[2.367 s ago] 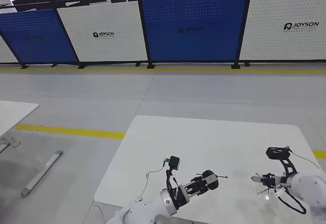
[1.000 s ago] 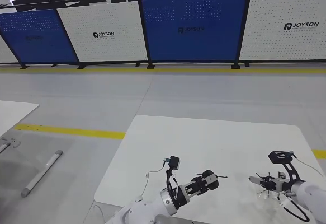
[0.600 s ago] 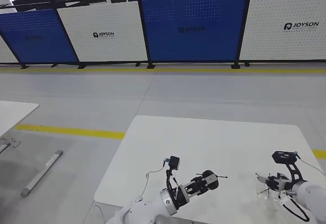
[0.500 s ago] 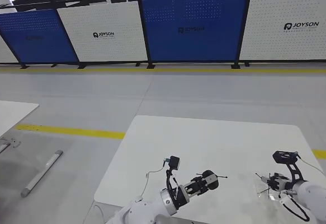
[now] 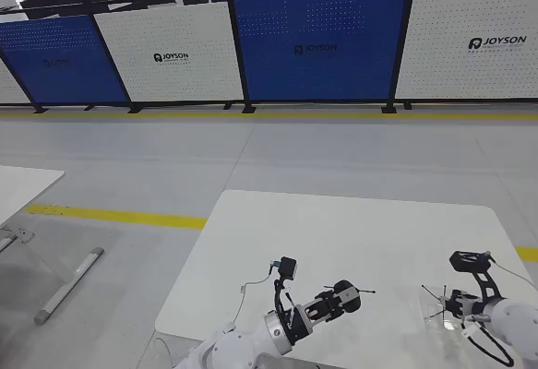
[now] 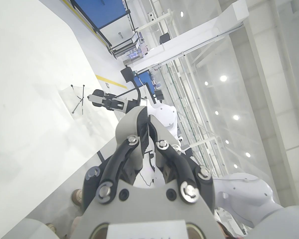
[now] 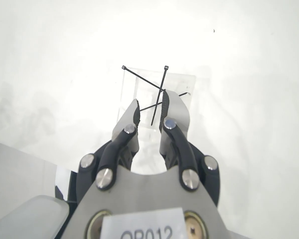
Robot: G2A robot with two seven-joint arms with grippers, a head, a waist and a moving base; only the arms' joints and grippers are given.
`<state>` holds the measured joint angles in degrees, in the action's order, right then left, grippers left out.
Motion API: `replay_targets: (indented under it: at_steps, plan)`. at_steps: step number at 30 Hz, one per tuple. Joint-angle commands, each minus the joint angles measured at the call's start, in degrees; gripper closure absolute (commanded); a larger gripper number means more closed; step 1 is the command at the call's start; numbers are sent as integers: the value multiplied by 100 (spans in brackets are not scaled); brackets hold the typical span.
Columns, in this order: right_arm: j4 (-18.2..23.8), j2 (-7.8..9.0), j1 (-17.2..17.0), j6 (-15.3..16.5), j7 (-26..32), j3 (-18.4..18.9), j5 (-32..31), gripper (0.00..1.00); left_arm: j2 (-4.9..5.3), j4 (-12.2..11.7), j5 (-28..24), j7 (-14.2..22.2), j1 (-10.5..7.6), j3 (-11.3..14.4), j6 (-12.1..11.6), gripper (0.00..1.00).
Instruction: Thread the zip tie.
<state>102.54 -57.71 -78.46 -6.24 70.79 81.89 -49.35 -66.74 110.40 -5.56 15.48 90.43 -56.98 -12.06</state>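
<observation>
Table (image 5: 342, 231) from the top: your left gripper (image 5: 347, 295) sits pinched on a zip tie (image 5: 365, 291), well apart from the loose zip ties (image 5: 433, 297). Left wrist: its pads are pressed together. Right wrist: your right gripper (image 7: 151, 98) hangs with jaws spread over those ties, which lie crossed on a clear plate (image 7: 189, 80). It holds nothing.

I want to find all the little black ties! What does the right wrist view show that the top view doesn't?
Right wrist view adds: the zip ties are three, crossed on a clear sheet, by the open right claw. Top view adds: the left claw, shut on a thin black tie, and blue and white panels. Both share: the white table, those ties, the right claw.
</observation>
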Motion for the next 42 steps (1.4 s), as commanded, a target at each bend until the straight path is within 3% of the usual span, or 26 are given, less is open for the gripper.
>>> replay_targets:
  at_steps: [1,5,6,13,18,42]
  plan:
    - [-35,-2,82,-69,127,-73,-88,82,0,0,0,0,0,0,0,100]
    - [-160,-15,297,-191,403,-255,-217,84,0,0,0,0,0,0,0,100]
    - [-189,-20,346,-212,452,-306,-242,89,0,0,0,0,0,0,0,100]
    - [-354,-46,604,-356,681,-544,-397,89,0,0,0,0,0,0,0,100]
    - [-468,-64,752,-518,885,-694,-572,78,0,0,0,0,0,0,0,100]
    - [-1196,-34,1364,-941,885,-1369,-481,82,0,0,0,0,0,0,0,100]
